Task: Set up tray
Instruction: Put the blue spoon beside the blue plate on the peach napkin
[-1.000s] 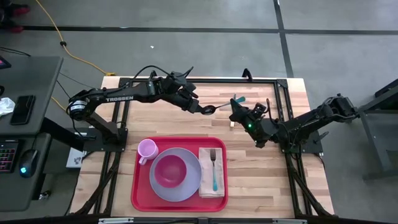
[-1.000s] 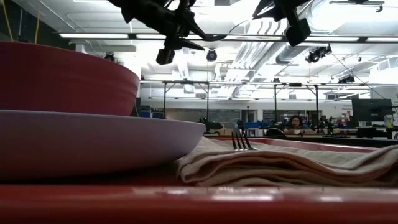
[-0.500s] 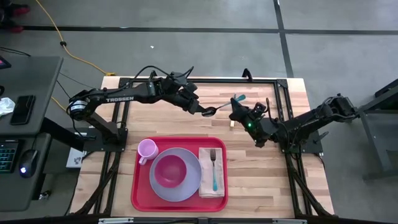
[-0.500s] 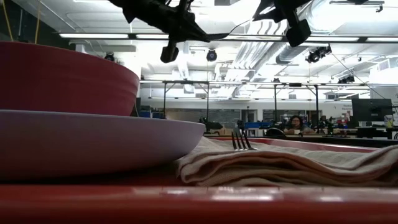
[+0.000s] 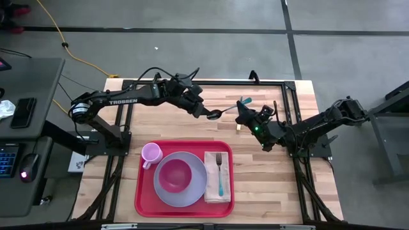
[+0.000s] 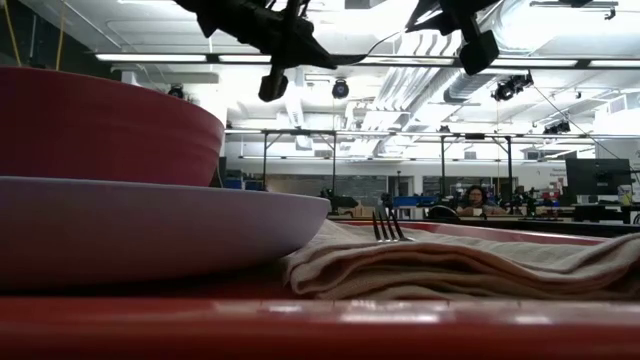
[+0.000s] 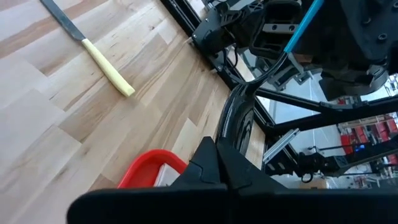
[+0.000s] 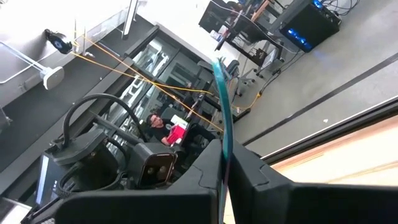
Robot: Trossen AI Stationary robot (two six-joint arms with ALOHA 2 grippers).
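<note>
The left gripper [image 5: 211, 115] sits just above the middle of the high view, its jaws closed on the bowl end of a spoon [image 5: 231, 108]; in the left wrist view the dark, shiny spoon bowl [image 7: 239, 121] rises from between the closed fingers [image 7: 208, 163]. The right gripper [image 5: 243, 110], just to the right of it, is clamped on the same spoon's teal handle [image 8: 222, 102], which sticks out past the fingers toward the upper right of the high view. The spoon thus bridges the two grippers, held off the wooden table [image 5: 268, 172].

The tray [image 5: 142, 198] lies in the lower centre of the high view, below both grippers and apart from them. It is a large flat red rectangle with rounded corners and a low rim, its long axis running left to right across the frame.

On it, from left to right, stand a small pink cup [image 5: 151, 153], a grey plate [image 5: 195, 186] carrying a magenta bowl [image 5: 174, 174], and a beige folded napkin [image 5: 211, 184] with a teal-handled fork [image 5: 220, 174] lying on it, tines toward the top of the frame.

A yellow-handled knife [image 7: 93, 51] lies on the bare wood beyond the tray.
</note>
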